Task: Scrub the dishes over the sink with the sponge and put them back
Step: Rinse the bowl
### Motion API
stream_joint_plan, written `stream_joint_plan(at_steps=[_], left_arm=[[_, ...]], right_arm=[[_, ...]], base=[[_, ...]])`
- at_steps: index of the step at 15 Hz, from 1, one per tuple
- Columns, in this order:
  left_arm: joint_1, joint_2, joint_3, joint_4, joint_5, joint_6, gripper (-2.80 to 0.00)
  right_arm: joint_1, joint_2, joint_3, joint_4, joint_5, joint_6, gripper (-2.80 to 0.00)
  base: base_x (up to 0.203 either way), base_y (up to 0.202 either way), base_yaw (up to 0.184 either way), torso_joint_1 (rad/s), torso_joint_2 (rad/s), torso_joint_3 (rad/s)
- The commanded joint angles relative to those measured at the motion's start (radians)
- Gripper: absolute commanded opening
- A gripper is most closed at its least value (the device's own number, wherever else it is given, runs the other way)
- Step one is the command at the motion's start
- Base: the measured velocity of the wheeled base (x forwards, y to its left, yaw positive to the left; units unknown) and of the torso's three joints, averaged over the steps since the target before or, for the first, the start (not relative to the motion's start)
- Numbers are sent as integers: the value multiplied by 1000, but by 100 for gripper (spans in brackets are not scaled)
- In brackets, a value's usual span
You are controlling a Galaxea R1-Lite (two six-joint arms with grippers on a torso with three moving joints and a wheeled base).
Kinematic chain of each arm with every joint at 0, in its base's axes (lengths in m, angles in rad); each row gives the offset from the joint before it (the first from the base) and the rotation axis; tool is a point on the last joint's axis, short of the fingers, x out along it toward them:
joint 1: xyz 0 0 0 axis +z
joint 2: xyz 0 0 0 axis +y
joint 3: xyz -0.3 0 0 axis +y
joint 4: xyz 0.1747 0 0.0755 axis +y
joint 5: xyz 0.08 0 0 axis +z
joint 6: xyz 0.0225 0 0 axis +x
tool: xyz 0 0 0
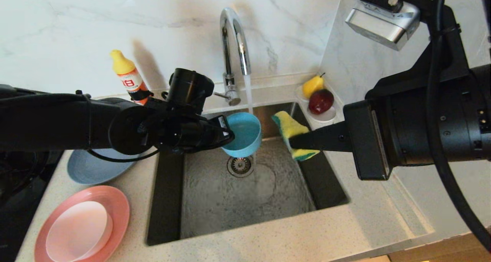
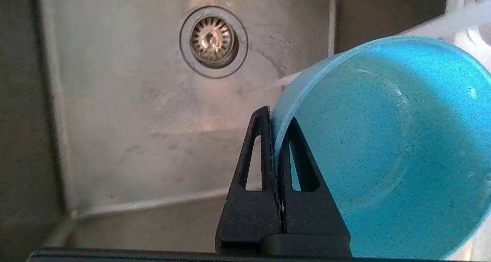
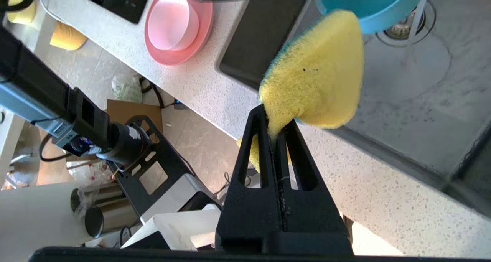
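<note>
My left gripper (image 1: pixel 227 133) (image 2: pixel 277 118) is shut on the rim of the teal bowl (image 1: pixel 243 133) (image 2: pixel 387 150), holding it tilted over the sink (image 1: pixel 245 185) just in front of the running tap's stream. Just to the bowl's right, my right gripper (image 1: pixel 292 142) (image 3: pixel 273 122) is shut on the yellow sponge (image 1: pixel 293 133) (image 3: pixel 318 74), whose green side faces away. The sponge hangs apart from the bowl. On the counter at left lie the grey-blue plate (image 1: pixel 92 170) and the salmon-pink plate (image 1: pixel 115 204) with the pale pink bowl (image 1: pixel 78 229) (image 3: pixel 172 22) on it.
A yellow-capped soap bottle (image 1: pixel 128 76) stands behind the left arm. A white saucer (image 1: pixel 326 114) with a pear (image 1: pixel 312 84) and a dark red fruit (image 1: pixel 321 100) sits at the sink's back right corner. The drain strainer (image 1: pixel 240 165) (image 2: pixel 213 39) lies below the bowl.
</note>
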Motion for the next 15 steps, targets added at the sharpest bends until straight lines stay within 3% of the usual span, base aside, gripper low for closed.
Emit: stream_joint_plan(at_steps=[1, 9, 15], left_arm=[[1, 59, -50, 0, 3, -15, -280], [17, 195, -212, -1, 13, -20, -280], [39, 201, -208, 1, 13, -21, -280]], right_arm=[[-3, 3, 21, 2, 1, 4, -280], [-4, 1, 37, -3, 1, 5, -280], [-3, 8, 35, -3, 2, 5, -280]], base=[[0, 0, 0, 0, 0, 0], [0, 0, 0, 0, 0, 0], [0, 0, 0, 0, 0, 0]])
